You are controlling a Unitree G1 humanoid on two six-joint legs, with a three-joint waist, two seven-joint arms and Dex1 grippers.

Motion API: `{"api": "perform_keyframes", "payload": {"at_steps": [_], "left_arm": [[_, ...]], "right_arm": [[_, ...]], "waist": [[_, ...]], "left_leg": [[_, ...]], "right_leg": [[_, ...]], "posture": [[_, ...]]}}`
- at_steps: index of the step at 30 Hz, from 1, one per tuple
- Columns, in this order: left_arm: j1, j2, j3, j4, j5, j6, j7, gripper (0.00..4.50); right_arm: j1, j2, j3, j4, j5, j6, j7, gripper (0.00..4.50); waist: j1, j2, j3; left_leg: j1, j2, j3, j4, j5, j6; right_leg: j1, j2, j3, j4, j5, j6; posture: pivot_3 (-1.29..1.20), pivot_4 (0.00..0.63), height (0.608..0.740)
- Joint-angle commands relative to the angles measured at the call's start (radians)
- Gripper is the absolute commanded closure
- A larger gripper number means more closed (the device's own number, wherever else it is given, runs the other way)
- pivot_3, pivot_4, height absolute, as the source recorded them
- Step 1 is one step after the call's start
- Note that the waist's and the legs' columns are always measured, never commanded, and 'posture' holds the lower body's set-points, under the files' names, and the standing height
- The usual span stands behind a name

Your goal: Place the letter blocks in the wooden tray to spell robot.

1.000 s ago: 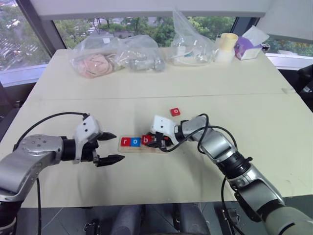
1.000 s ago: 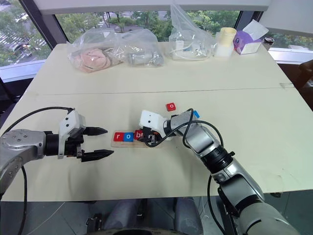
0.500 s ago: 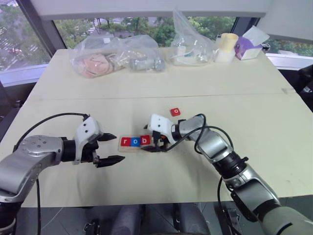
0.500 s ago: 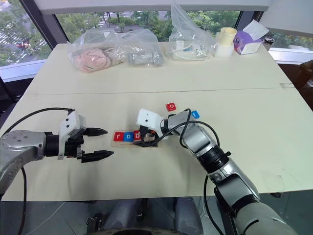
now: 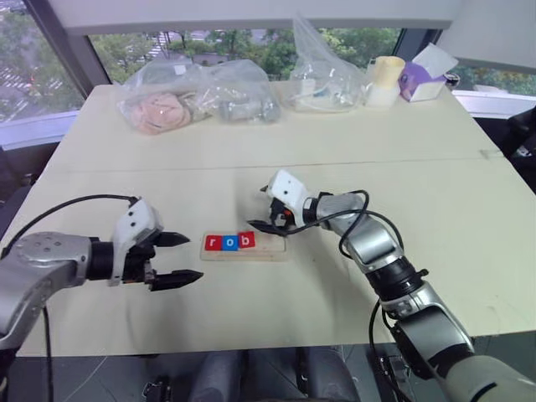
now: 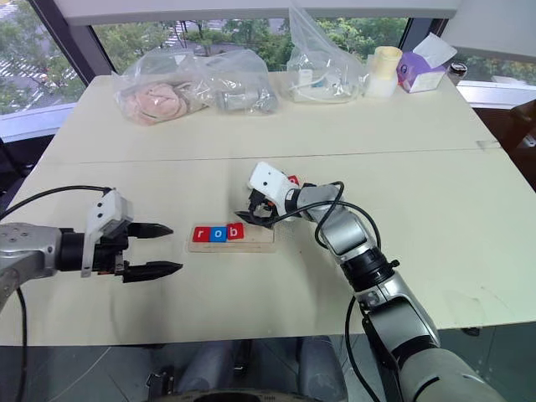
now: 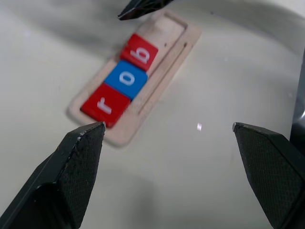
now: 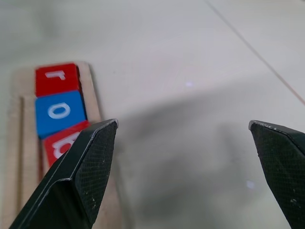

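Near the middle of the bench (image 5: 126, 176), somewhat toward its near edge, lies the wooden tray (image 5: 266, 249), long side parallel to that edge. Contents: three letter blocks side by side from the tray's left end, namely red r (image 5: 213, 243) and blue o (image 5: 229, 243), seated in the groove, and red b (image 5: 245, 241), askew over the groove's back edge; read from the robot's side they run in spelling order, which is presumably why filling began at that end. The tray's right part is bare wood, room judged enough for the two tiles wanting. One further red block (image 6: 293, 179) shows just beyond the right gripper, toward the far edge, largely hidden by it; its letter cannot be read. Right gripper (image 5: 265, 213): fingers spread wide, holding nothing, poised above and just behind the tray's right part, clear of the b. Left gripper (image 5: 177, 258): fingers wide, empty, beside the tray's left end but apart from it, seemingly kept out of the way. Along the far edge: clear plastic bags (image 5: 197, 96), a pale cup (image 5: 388, 79), a tissue box (image 5: 425, 71), none concerned in the work.
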Motion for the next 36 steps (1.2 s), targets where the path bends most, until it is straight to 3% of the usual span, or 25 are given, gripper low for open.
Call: {"api": "perform_keyframes", "payload": {"at_steps": [1,12,23,36], "left_arm": [[0.031,0.035,0.055,0.006,0.015,-0.022,-0.023,0.0],[0.057,0.008,0.046,-0.011,0.033,-0.046,0.01,0.0],[0.034,-0.008,0.014,0.002,0.041,-0.063,0.019,0.0],[0.027,-0.011,0.011,0.006,0.046,-0.066,0.014,0.0]], "right_arm": [[-0.04,0.013,0.024,0.044,-0.025,-0.088,0.018,0.04],[-0.029,0.018,0.049,0.056,-0.039,-0.149,0.078,0.04],[-0.096,0.044,-0.049,0.071,-0.017,-0.086,-0.005,0.04],[-0.098,0.042,-0.002,0.255,-0.103,-0.279,-0.025,0.04]], "waist": [[0.0,0.0,0.0],[0.001,0.0,0.0],[0.001,0.0,0.0],[0.0,0.0,0.0]], "left_leg": [[0.0,0.0,0.0,0.0,0.0,0.0],[0.001,0.001,0.0,0.0,0.0,0.0],[0.001,0.003,0.001,0.0,0.0,-0.001],[0.001,0.005,0.003,-0.001,0.001,-0.001]], "right_leg": [[0.0,0.0,0.0,0.0,0.0,0.0],[0.0,0.002,0.002,0.0,0.0,-0.001],[-0.001,0.005,0.004,0.0,0.001,-0.004],[-0.002,0.006,0.005,0.0,0.002,-0.004]], "posture": [[0.0,0.15,0.74],[0.0,0.15,0.74],[0.0,0.15,0.74],[0.0,0.15,0.74]]}}
